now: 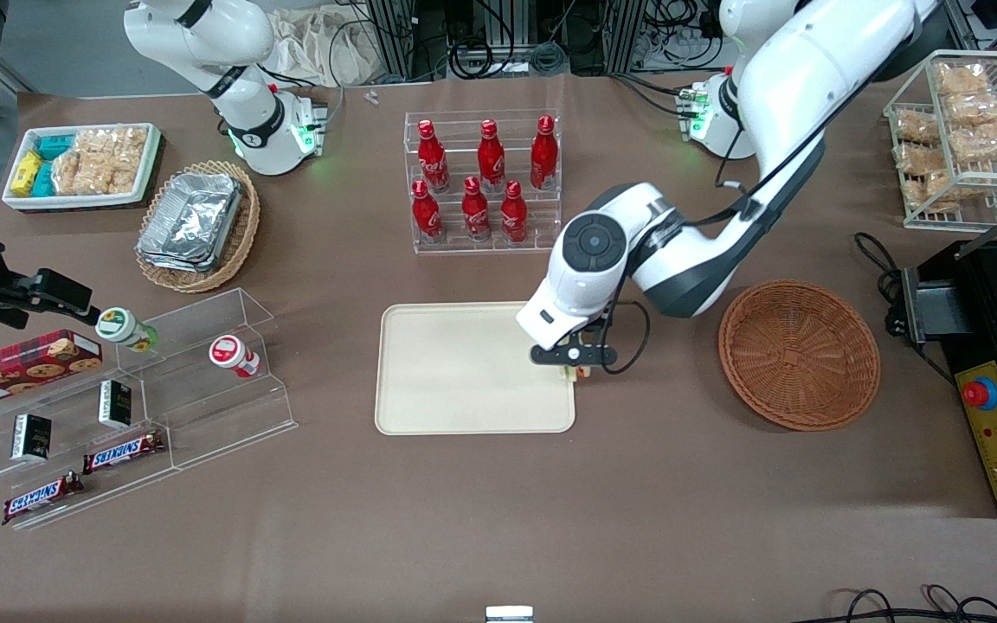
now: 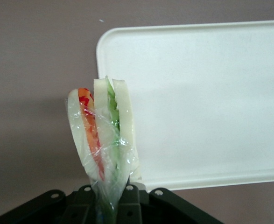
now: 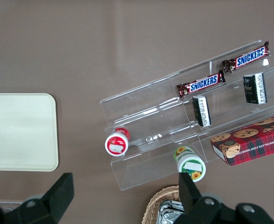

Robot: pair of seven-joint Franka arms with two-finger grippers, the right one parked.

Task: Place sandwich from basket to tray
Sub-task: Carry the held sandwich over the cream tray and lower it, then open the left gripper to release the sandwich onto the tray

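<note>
The sandwich (image 2: 103, 135), a wrapped wedge of white bread with orange, red and green layers, hangs from my gripper (image 2: 109, 196), which is shut on its wrapped end. In the front view the gripper (image 1: 574, 363) hovers over the edge of the cream tray (image 1: 464, 372) that lies toward the working arm's end, and only a bit of the sandwich (image 1: 579, 373) peeks out under it. The tray (image 2: 207, 102) is bare. The reddish-brown wicker basket (image 1: 799, 353) sits beside the tray, toward the working arm's end, and is empty.
A clear rack of red bottles (image 1: 483, 183) stands farther from the front camera than the tray. A tan basket of foil containers (image 1: 197, 225) and clear snack shelves (image 1: 135, 389) lie toward the parked arm's end. A black appliance (image 1: 996, 346) stands past the basket.
</note>
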